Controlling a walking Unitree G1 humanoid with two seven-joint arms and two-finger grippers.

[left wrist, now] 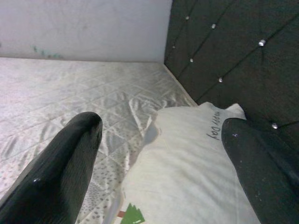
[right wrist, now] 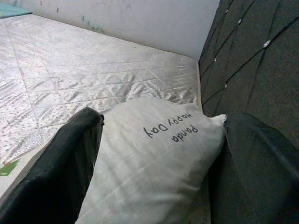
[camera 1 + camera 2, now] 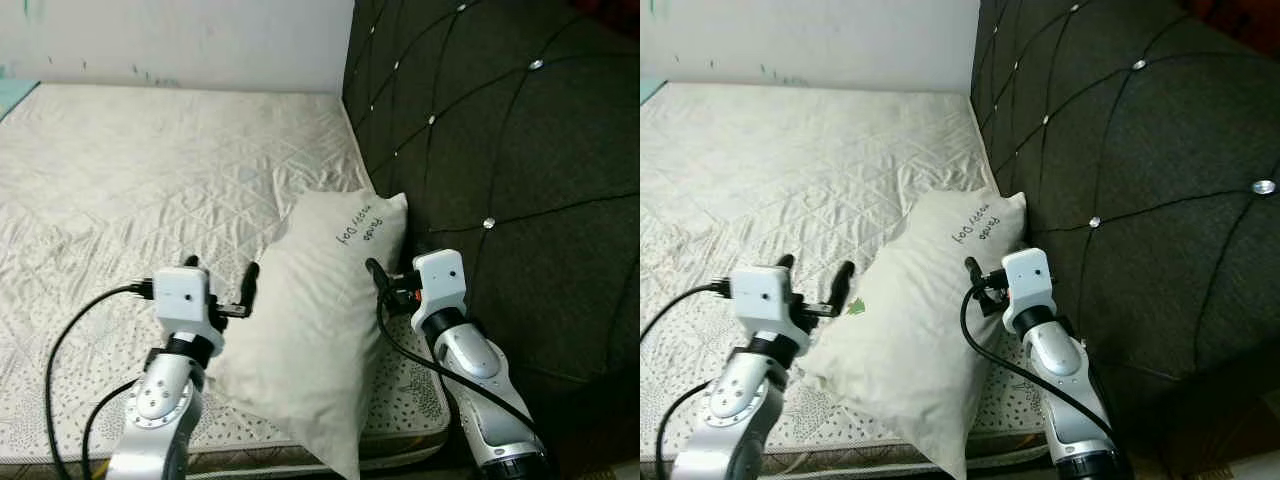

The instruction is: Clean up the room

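One pillow lies on the mattress, its far end against the headboard at 3 o'clock. We judge it light, soft and yielding; we would take it from both long sides. The left tool sits at 9 o'clock of it, the right tool at 3 o'clock, both spread and holding nothing. Printed text reads "Panda Happy Day".

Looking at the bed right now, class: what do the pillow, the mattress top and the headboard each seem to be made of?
Pillow: soft off-white woven fabric, matte; it creases and sags.
Mattress: quilted fabric with a slight sheen; stitched diamond pattern.
Headboard: dark upholstery, probably cloth or velvet; tufted, with shiny studs.
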